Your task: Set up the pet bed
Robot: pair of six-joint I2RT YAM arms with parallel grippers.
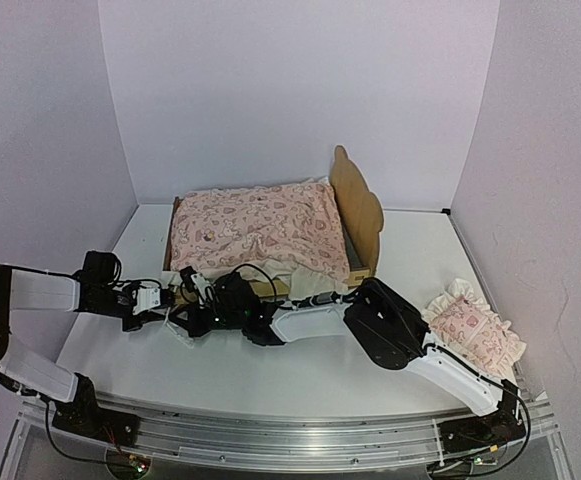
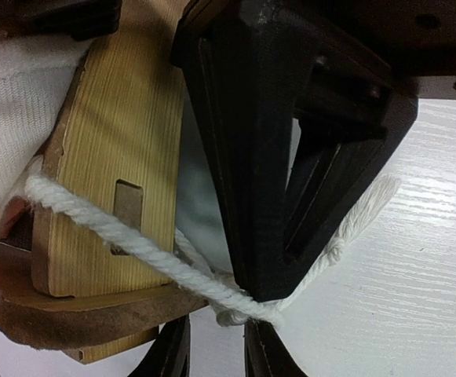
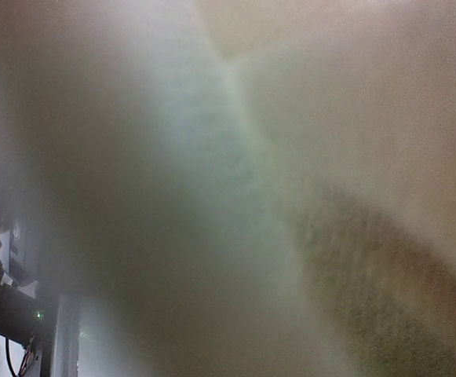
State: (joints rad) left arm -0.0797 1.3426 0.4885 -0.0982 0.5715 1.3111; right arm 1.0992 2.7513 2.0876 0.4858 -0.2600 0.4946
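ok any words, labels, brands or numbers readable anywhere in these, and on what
None can be read.
The quilt and the pillow carry only a pink print, too small to show any lettering.
The bed shows bare wood, with no label in the top or left wrist views.
The right wrist view is all blur.

Rear overhead; wrists close at pet bed [image 2: 110, 141]
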